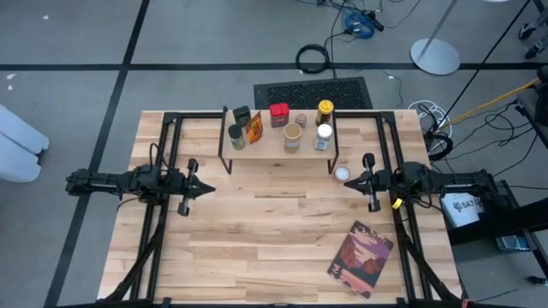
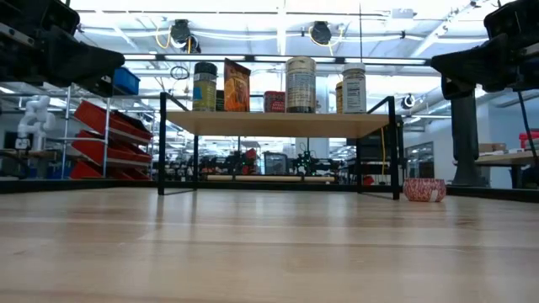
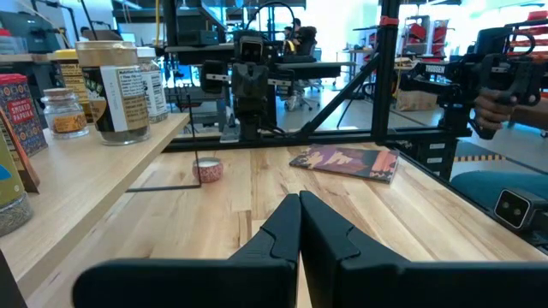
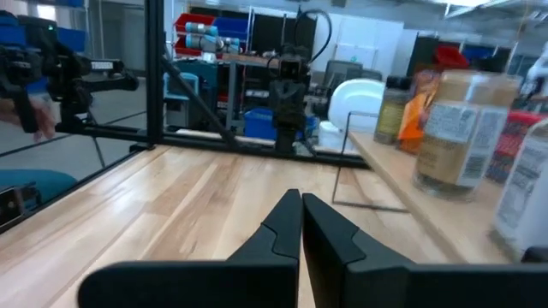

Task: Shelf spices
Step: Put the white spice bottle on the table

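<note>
One low red-patterned tin (image 1: 342,174) sits on the counter (image 1: 274,231) by the shelf (image 1: 278,147); eight spices (image 1: 284,125) stand up there. Both my left gripper (image 1: 208,189) and right gripper (image 1: 350,183) have fingers pressed together, empty. I judge the tin light, stiff, slick; I'd pinch across its sides.

Left gripper (image 1: 208,187): fingers closed together, arm level, left of the shelf (image 1: 278,151) and nearer the table's front. Right gripper (image 1: 349,182): fingers closed, arm level, just off the shelf's right end.
</note>
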